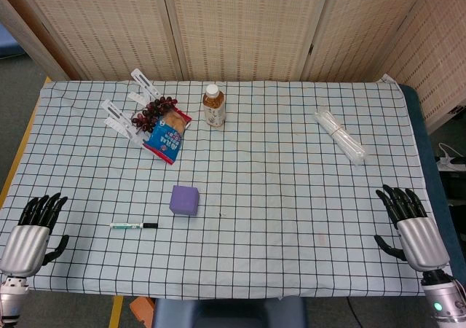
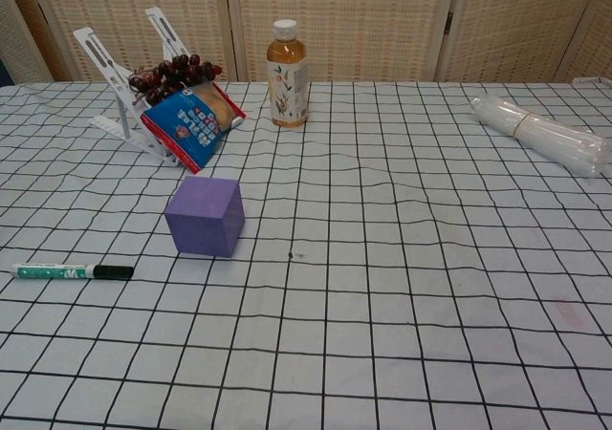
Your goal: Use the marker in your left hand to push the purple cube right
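A purple cube [image 1: 184,200] [image 2: 205,217] sits on the checked tablecloth, left of centre. A marker [image 1: 134,226] [image 2: 73,271] with a white-green body and black cap lies flat on the cloth just left of and nearer than the cube, cap pointing right. My left hand [image 1: 33,230] hovers over the table's front left corner, fingers spread, holding nothing, well left of the marker. At the front right corner my right hand [image 1: 411,225] hovers the same way, empty. Neither hand shows in the chest view.
At the back left stands a white rack [image 1: 125,109] [image 2: 120,76] with grapes [image 1: 154,111] and a blue snack bag [image 1: 167,135] [image 2: 191,124]. A tea bottle [image 1: 213,106] [image 2: 287,74] is at back centre. A clear bundle of straws [image 1: 339,135] [image 2: 540,134] lies back right.
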Available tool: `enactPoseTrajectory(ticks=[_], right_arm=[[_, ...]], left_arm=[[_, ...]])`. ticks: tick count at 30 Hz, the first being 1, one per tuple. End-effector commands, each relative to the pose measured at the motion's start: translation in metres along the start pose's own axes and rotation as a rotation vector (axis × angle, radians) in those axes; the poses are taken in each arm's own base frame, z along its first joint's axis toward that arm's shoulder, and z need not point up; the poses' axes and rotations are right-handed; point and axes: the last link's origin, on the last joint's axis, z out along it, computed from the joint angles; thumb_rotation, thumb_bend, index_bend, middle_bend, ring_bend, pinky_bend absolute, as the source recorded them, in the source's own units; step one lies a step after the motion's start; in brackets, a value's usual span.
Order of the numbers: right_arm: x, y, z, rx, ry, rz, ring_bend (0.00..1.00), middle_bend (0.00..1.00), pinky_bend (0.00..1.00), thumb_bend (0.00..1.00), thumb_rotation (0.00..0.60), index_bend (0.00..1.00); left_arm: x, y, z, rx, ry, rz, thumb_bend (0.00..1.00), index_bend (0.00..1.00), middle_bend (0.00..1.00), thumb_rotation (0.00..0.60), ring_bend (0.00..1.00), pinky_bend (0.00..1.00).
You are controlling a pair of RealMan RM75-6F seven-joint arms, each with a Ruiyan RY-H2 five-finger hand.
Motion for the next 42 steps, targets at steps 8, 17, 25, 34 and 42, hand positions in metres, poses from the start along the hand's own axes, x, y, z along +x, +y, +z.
enactPoseTrajectory(ticks=[8, 17, 25, 34, 42], right_arm=[[0.001, 0.0, -0.002, 0.001, 0.005, 0.0, 0.0, 0.0, 0.0, 0.17, 0.6, 0.0], [0.0, -0.003, -0.002, 0.007, -0.002, 0.004, 0.0, 0.0, 0.0, 0.17, 0.6, 0.0], [-0.003, -0.001, 0.002, -0.001, -0.025, -0.004, 0.0, 0.0, 0.0, 0.17, 0.6, 0.0], [-0.002, -0.001, 0.001, -0.003, -0.027, -0.003, 0.0, 0.0, 0.0, 0.17, 0.6, 0.0], [-0.004, 0.0, 0.002, -0.005, -0.064, 0.001, 0.0, 0.0, 0.0, 0.17, 0.6, 0.0]], left_arm=[[-0.025, 0.019, 0.002, -0.059, 0.028, 0.103, 0.39, 0.09, 0.15, 0.6, 0.17, 0.47], [-0.077, 0.049, 0.012, -0.179, -0.017, 0.293, 0.39, 0.28, 0.34, 0.6, 0.57, 0.87], [-0.096, 0.062, 0.026, -0.216, -0.056, 0.329, 0.39, 0.28, 0.34, 0.6, 0.6, 0.89], [-0.109, 0.067, 0.042, -0.231, -0.068, 0.375, 0.39, 0.29, 0.33, 0.6, 0.61, 0.89], [-0.118, 0.072, 0.052, -0.253, -0.074, 0.404, 0.39, 0.31, 0.33, 0.6, 0.62, 0.89]])
